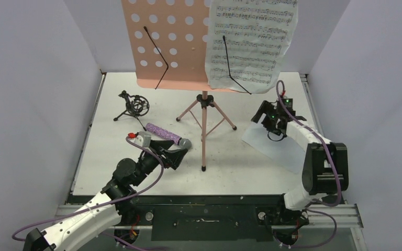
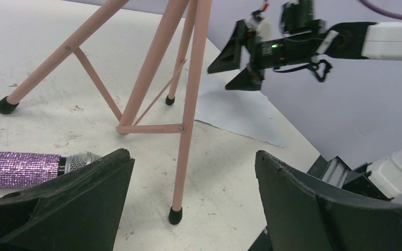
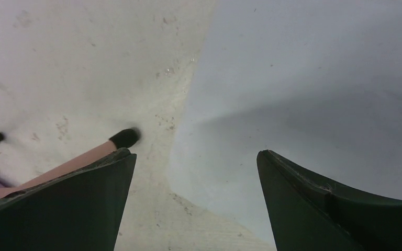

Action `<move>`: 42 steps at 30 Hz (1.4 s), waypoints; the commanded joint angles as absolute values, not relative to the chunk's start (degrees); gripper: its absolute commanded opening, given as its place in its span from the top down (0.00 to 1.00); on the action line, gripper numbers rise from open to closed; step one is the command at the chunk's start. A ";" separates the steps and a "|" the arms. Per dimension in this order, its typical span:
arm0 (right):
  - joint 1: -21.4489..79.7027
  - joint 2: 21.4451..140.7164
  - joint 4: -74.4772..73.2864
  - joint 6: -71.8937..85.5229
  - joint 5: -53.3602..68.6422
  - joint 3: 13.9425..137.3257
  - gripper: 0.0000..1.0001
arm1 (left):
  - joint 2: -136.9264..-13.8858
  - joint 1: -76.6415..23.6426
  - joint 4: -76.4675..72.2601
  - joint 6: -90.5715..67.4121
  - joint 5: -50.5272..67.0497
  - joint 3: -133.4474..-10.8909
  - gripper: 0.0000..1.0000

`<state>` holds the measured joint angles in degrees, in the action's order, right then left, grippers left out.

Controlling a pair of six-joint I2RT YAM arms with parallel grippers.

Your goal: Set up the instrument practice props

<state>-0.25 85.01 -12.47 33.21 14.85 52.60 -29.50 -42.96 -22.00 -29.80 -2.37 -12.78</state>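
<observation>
The pink music stand (image 1: 204, 123) stands mid-table on its tripod, its perforated desk (image 1: 165, 42) up top. One sheet-music page (image 1: 251, 42) rests on the desk's right half. The other page (image 1: 277, 149) lies flat on the table at right. The purple glitter microphone (image 1: 163, 134) lies on the table, grey head toward the stand. The black tripod mic holder (image 1: 134, 105) stands behind it. My left gripper (image 1: 177, 155) is open and empty just in front of the mic head; the mic (image 2: 18, 168) shows beside the left finger. My right gripper (image 1: 262, 119) is open above the flat page's (image 3: 303, 78) far corner.
The stand's legs (image 2: 188, 104) spread right in front of the left gripper, with a black foot (image 2: 175, 215) between its fingers in view. Another foot (image 3: 124, 137) shows by the right gripper. Grey walls enclose the table on three sides.
</observation>
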 commanded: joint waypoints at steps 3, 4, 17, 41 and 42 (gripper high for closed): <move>7.66 94.72 -13.71 29.75 9.73 59.75 0.10 | -31.32 -43.04 -30.28 -31.69 3.75 -13.98 0.14; 8.77 95.83 -13.96 29.37 9.33 60.18 0.10 | -31.70 -43.11 -30.60 -31.81 4.37 -13.98 0.14; 13.83 95.17 -15.60 28.03 18.19 50.20 0.10 | -31.83 -43.68 -29.40 -30.51 4.98 -14.24 0.14; 39.78 81.17 -26.95 30.43 8.68 54.95 0.10 | -33.60 -43.76 -32.49 -34.03 0.46 -9.23 0.13; 39.78 82.57 -26.93 29.35 7.52 55.34 0.10 | -33.84 -43.72 -32.63 -34.28 0.47 -9.03 0.13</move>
<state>40.14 81.28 -24.47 34.50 18.48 52.73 -33.56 -43.46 -28.36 -32.86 1.54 -9.21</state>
